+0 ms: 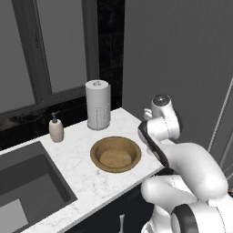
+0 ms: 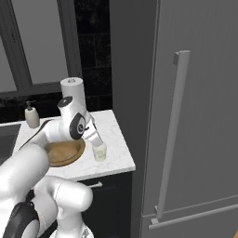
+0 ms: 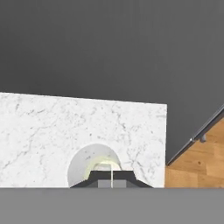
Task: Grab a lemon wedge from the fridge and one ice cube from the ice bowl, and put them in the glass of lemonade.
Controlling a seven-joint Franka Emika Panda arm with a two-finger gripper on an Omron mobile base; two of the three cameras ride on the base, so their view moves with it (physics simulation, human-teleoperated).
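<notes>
Marble surface (image 2: 116, 153) beside closed fridge (image 2: 200, 116); fingers (image 3: 112, 177) pressed together, holding nothing, directly over glass of lemonade (image 2: 99, 151). Wooden bowl (image 1: 115, 154) nearby. No legible writing.

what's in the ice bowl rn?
The ice bowl shows bare brown wood in the left base view, no ice cube that I can make out. In the right base view the arm covers much of it.

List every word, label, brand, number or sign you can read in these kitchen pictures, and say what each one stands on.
None: no readable text in any view.
The soap dispenser, paper towel roll, ice bowl, glass of lemonade and fridge all bear plain, unmarked surfaces.
</notes>
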